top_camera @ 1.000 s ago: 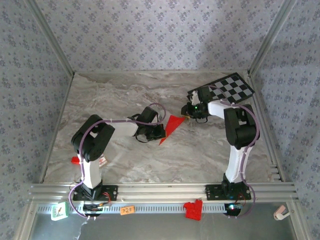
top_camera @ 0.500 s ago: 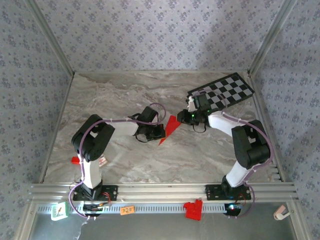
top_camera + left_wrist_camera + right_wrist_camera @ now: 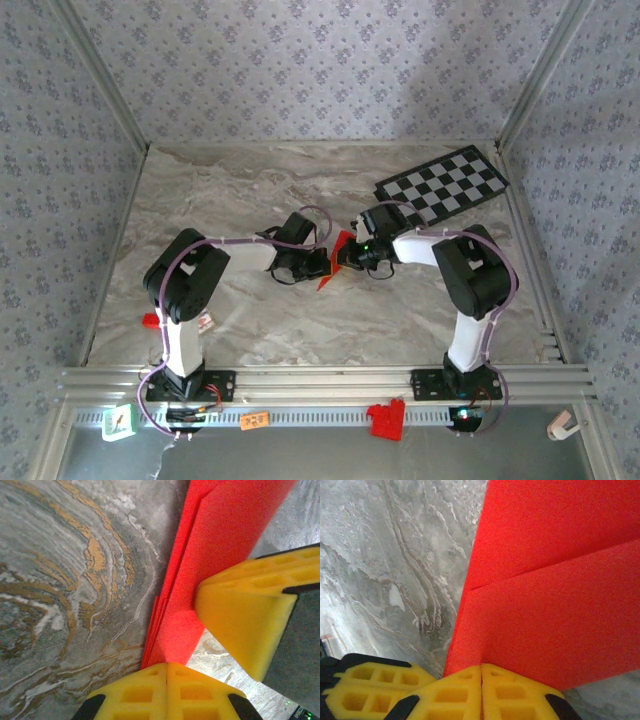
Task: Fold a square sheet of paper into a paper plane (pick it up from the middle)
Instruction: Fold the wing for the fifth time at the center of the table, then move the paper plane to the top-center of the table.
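The red paper [image 3: 341, 244], folded into a slim pointed shape of several layers, lies flat at the middle of the marble table. My left gripper [image 3: 318, 263] is shut on its left side; in the left wrist view the paper [image 3: 225, 535] comes out of the closed left gripper [image 3: 167, 664]. My right gripper [image 3: 347, 258] is shut on the paper from the right. In the right wrist view the creased paper [image 3: 555, 580] extends from the closed right gripper [image 3: 481, 666]. The two grippers sit close together, almost touching.
A black-and-white checkered board [image 3: 443, 186] lies at the back right corner. A red plastic bracket [image 3: 386, 418] sits on the front rail, a small red piece [image 3: 150, 320] by the left arm's base. Patterned walls close in three sides.
My right arm has swung left, from beside the checkered board to the paper, and its gripper has shut on it. The left gripper has kept its hold and barely moved.
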You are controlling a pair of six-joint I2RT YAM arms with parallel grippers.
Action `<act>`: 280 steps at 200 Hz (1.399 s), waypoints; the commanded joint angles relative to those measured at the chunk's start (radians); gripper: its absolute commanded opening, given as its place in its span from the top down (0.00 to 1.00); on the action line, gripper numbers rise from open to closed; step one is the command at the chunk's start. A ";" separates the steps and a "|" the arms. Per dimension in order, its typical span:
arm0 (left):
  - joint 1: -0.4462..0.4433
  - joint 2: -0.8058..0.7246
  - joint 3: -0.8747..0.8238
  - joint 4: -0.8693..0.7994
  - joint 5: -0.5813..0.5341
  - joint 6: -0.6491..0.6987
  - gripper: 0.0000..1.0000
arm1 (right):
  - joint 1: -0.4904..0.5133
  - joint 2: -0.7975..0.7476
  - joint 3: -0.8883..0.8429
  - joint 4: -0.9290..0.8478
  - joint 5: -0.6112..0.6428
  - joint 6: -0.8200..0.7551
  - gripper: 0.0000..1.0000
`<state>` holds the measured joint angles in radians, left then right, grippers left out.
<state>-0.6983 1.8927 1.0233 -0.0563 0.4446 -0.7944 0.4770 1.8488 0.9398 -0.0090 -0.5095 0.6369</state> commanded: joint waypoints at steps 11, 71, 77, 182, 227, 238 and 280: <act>0.002 0.038 -0.015 -0.092 -0.020 0.009 1.00 | -0.045 0.039 0.011 -0.012 0.018 0.000 0.91; 0.000 0.030 -0.040 -0.083 -0.017 0.004 1.00 | -0.230 0.105 0.073 -0.023 0.022 -0.094 0.89; -0.001 0.029 -0.040 -0.083 -0.017 0.003 1.00 | -0.239 0.105 0.083 -0.030 0.030 -0.100 0.89; 0.016 -0.115 0.092 -0.084 0.008 0.000 0.81 | -0.198 -0.221 0.113 -0.236 0.219 -0.143 0.69; 0.112 -0.265 0.064 -0.128 -0.047 -0.012 0.54 | -0.100 -0.342 0.113 -0.404 0.408 -0.024 0.48; 0.148 -0.303 0.048 -0.154 -0.074 0.000 0.47 | -0.066 -0.345 0.130 -0.445 0.455 0.026 0.44; 0.281 -0.415 0.013 -0.276 -0.206 0.113 0.21 | 0.048 -0.262 0.200 -0.539 0.532 0.191 0.34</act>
<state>-0.4656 1.5303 1.0657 -0.2161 0.3374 -0.7685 0.4751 1.5303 1.0821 -0.4423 -0.0734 0.6933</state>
